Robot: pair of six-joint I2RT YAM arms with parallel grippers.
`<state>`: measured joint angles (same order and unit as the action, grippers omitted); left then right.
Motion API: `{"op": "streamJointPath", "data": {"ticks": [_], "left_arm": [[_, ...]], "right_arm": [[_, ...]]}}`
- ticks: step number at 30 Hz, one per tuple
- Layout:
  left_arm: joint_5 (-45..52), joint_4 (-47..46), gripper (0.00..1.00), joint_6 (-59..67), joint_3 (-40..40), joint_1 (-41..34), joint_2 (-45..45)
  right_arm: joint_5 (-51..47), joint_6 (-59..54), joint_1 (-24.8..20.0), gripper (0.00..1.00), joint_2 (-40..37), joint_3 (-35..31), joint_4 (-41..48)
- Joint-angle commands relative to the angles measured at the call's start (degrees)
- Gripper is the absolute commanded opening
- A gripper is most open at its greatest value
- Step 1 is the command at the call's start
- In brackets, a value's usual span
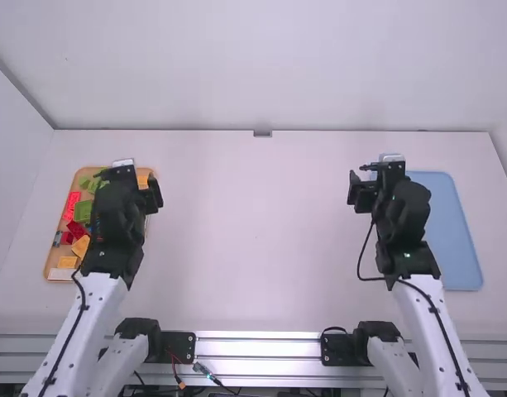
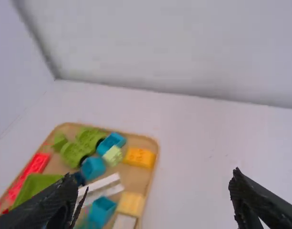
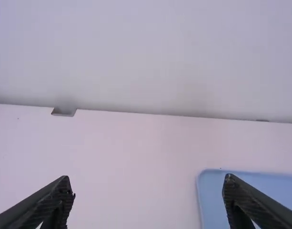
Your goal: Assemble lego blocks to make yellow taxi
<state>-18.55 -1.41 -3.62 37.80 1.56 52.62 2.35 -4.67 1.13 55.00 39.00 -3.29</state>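
Looking in from my end, I see the table (image 1: 253, 240) running smooth and matt, and the wall (image 1: 253, 74) behind it looks just as smooth, flat-finished. Across the front, that rail (image 1: 257, 348) is bare metal, and it's catching a bright shine! Over to the tan tray (image 2: 152, 171): it reads to me as smooth wood, the blocks (image 2: 140, 157) on it moulded plastic. The blue tray (image 1: 453, 240) looks like smooth plastic, softly matt.

On my table (image 1: 253, 240), blocks (image 1: 83, 211) lie in a tray (image 2: 136, 177); well apart to its right lies a second tray (image 1: 456, 240); behind it stands the wall (image 1: 253, 66).
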Motion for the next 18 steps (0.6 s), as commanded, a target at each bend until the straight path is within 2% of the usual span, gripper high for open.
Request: {"op": "streamJointPath", "data": {"ticks": [1,3,8,13,18], "left_arm": [[-3.1,-4.3,0.85,-5.9,5.6,4.5,3.5],[0.2,-11.7,0.88,-7.7,10.9,9.7,7.7],[6.5,-23.6,0.93,-8.3,18.1,18.2,13.7],[9.3,-31.2,0.97,-8.8,21.1,26.1,18.2],[7.0,-39.6,0.99,-14.1,21.8,36.6,23.1]], "right_arm": [[0.2,-0.4,0.5,0.85,2.5,3.7,-0.2],[0.3,-0.6,0.5,0.88,4.9,5.5,-0.4],[0.4,-0.8,0.6,0.93,8.2,7.9,-0.7],[0.5,-1.0,0.7,0.97,10.7,9.7,-1.1],[0.6,-1.2,0.7,0.99,12.1,10.8,-2.4]]}}
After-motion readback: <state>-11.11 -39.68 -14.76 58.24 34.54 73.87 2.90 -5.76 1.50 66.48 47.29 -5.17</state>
